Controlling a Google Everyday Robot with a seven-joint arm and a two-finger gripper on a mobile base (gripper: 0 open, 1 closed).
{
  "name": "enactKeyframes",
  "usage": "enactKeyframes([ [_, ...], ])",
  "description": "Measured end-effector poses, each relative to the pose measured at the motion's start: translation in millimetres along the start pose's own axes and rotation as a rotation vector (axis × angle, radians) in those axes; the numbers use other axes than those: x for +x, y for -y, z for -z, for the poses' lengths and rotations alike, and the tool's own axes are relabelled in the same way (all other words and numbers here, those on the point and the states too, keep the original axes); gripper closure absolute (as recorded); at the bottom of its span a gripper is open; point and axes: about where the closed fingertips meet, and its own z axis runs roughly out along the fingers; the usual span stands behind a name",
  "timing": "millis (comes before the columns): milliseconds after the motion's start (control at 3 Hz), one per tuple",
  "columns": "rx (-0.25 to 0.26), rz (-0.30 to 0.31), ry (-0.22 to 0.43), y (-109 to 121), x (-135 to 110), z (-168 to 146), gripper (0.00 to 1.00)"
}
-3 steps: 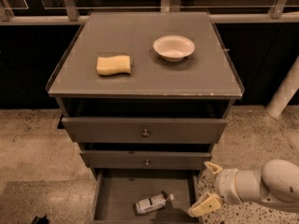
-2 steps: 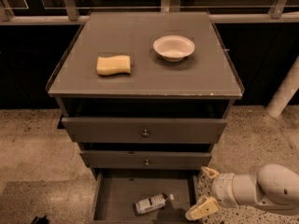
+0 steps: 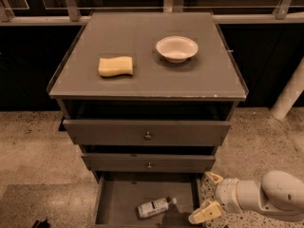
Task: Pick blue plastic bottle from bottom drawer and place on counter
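Observation:
The blue plastic bottle [image 3: 155, 207] lies on its side on the floor of the open bottom drawer [image 3: 121, 198], cap pointing right. The counter [image 3: 147, 68] is the grey top of the cabinet. My gripper [image 3: 208, 196] is at the lower right, just outside the drawer's right wall, to the right of the bottle and apart from it. Its two pale fingers are spread and hold nothing. The white arm reaches in from the right edge.
A yellow sponge [image 3: 115, 66] and a white bowl [image 3: 176, 48] sit on the counter. The two upper drawers [image 3: 147, 132] with small knobs are slightly pulled out above the bottom drawer. A white post [image 3: 289, 96] stands at the right. Speckled floor surrounds the cabinet.
My gripper and arm have slid slightly left and down toward the drawer's right wall. The bottle, sponge and bowl have not moved.

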Motion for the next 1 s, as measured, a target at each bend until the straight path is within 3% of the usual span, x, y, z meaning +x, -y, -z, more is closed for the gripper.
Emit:
enactKeyframes([
  [333,-0.042,0.014,0.047,22,8,-26,0.00],
  [667,-0.093,0.021,0.136,55,13,-67,0.00],
  [1000,-0.093,0.021,0.136,55,13,-67,0.00],
])
